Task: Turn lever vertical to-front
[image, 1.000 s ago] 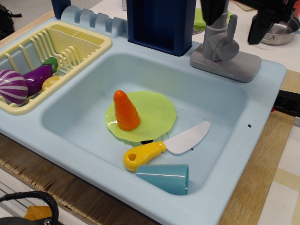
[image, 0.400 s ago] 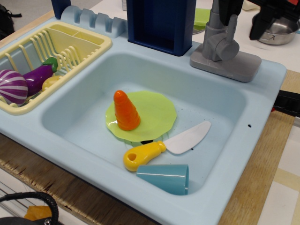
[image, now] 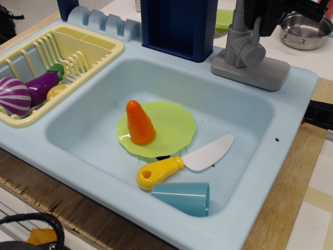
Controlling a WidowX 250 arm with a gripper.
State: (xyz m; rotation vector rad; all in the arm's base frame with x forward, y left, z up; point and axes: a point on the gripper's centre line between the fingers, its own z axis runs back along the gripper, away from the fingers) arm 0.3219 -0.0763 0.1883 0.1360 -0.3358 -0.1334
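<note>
The grey toy tap stands on its flat grey base (image: 260,73) at the sink's back right corner. The lever's round cylindrical end (image: 253,52) faces front on the upright column (image: 235,36). The lever's upper arm is hidden behind my black gripper (image: 264,18), which sits at the top edge right over it. The fingers (image: 270,23) stand close on either side of the lever arm. I cannot see whether they press on it.
In the light blue sink (image: 291,120) lie a green plate (image: 174,125) with an orange carrot (image: 139,122), a yellow-handled toy knife (image: 182,161) and a teal cup (image: 184,198). A dark blue box (image: 179,26) stands behind. A yellow rack (image: 78,52) holds vegetables. A steel pan (image: 304,31) sits back right.
The gripper's fingers have drawn in from wide apart around the tap to close about the lever's upper arm. The steel pan shows more. The lever's round end has hardly moved.
</note>
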